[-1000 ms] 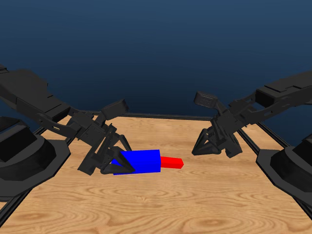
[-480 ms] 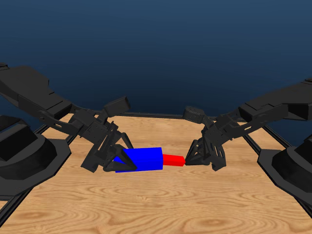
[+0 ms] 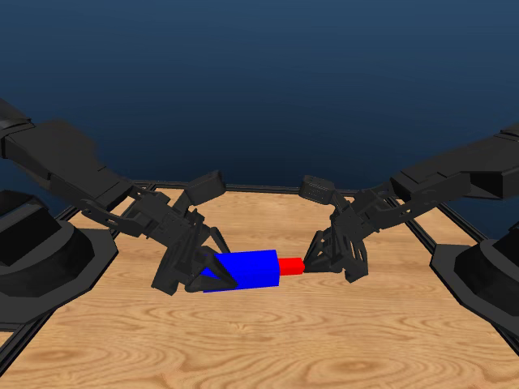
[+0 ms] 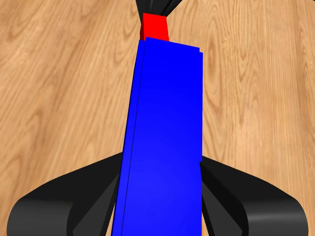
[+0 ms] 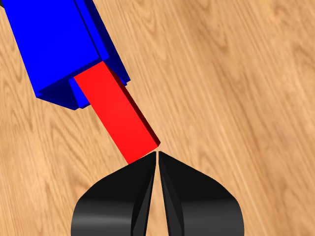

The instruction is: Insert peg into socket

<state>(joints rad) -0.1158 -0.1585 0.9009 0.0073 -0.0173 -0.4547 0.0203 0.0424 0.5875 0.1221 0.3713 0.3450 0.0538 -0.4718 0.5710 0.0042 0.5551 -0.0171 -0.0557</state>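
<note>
Peg [image 3: 290, 266] and socket [image 3: 250, 270] lie end to end around the middle of the bench [image 3: 259, 340], well in from every edge, sharing one long axis that runs across from the left arm's side toward the right arm's side. Only a short red stub shows beyond the socket's open mouth in the head view; the right wrist view shows the peg [image 5: 118, 112] entering the blue block [image 5: 59, 44] at that mouth, the rest of its length hidden inside. Left end effector [image 3: 203, 275]: jaws parted around the socket's far end and pressed to its two sides, gripping it; its wrist view looks straight down the socket [image 4: 162, 142] to the red tip [image 4: 155, 27] past the other end. Right end effector [image 3: 312, 261]: jaws closed together with nothing between them, their joined tips touching or just off the peg's free end face; contact is too fine to settle. Key relation: the peg lies straight ahead of the right end effector, its axis nearly in line with the jaws though slightly skewed in the right wrist view. Judgement: insertion partly done; remaining travel is a push along that axis toward the left arm, the right arm being the nearer to the peg. Risk: the skew lets the closed tips slide off the end face.
</note>
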